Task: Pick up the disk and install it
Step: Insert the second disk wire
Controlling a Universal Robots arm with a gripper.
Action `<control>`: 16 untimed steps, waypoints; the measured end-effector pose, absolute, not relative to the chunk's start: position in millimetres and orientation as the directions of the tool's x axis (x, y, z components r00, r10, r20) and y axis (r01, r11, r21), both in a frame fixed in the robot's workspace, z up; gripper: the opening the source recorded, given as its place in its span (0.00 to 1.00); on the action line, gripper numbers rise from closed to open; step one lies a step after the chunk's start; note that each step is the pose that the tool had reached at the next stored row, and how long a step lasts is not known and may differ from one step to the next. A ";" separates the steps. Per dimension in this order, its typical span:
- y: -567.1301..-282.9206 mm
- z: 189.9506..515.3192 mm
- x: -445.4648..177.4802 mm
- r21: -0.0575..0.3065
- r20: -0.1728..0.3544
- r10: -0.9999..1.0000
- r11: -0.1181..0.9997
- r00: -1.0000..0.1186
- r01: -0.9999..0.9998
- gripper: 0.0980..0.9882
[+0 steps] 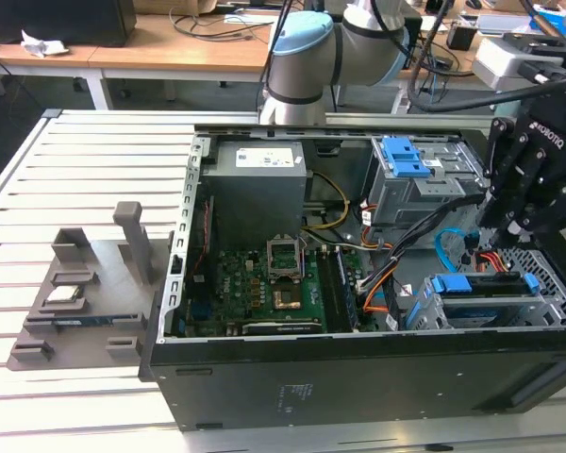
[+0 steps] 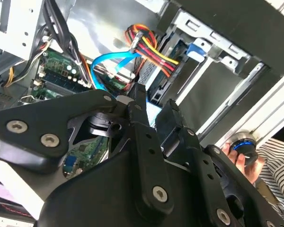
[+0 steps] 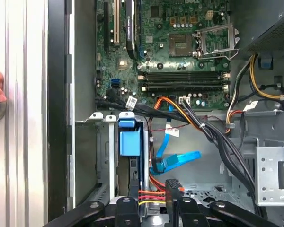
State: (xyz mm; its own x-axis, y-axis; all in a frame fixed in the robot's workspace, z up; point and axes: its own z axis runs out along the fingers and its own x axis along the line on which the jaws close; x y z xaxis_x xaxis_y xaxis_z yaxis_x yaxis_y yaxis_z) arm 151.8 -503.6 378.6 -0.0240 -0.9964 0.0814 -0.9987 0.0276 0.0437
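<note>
The disk [image 1: 478, 284] stands on edge in the metal drive cage [image 1: 547, 304] at the case's near corner, on the exterior view's right, its blue carrier frame showing on top. In the first wrist view the disk's blue tab [image 3: 128, 137] sits in the cage slot, with orange, red and yellow cables beside it. The disk's dark edge [image 2: 158, 90] also appears in the second wrist view. My black gripper [image 1: 495, 229] hangs just above the cage. Its fingers [image 3: 132, 208] stand apart, and the gripper [image 3: 152, 191] [image 2: 156, 108] is open with nothing between them.
The open computer case [image 1: 358, 377] lies on a slatted table, with the motherboard [image 1: 264, 283], a power supply [image 1: 259, 184] and an upper cage with a blue latch [image 1: 404, 156]. Blue data cables [image 3: 177, 161] and black cable bundles cross beside the cage. A grey fixture [image 1: 85, 293] stands on the exterior view's left. A hand [image 2: 239, 158] holds a blue-ringed button.
</note>
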 end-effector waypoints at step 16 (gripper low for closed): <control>-502.7 368.5 129.9 0.044 0.081 -0.997 0.002 0.002 -0.999 0.30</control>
State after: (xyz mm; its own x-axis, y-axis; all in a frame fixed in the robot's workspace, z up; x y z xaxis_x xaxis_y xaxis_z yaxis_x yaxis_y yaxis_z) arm 129.9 -502.7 368.5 0.0020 -0.9967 0.0814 -0.9990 0.0016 0.0437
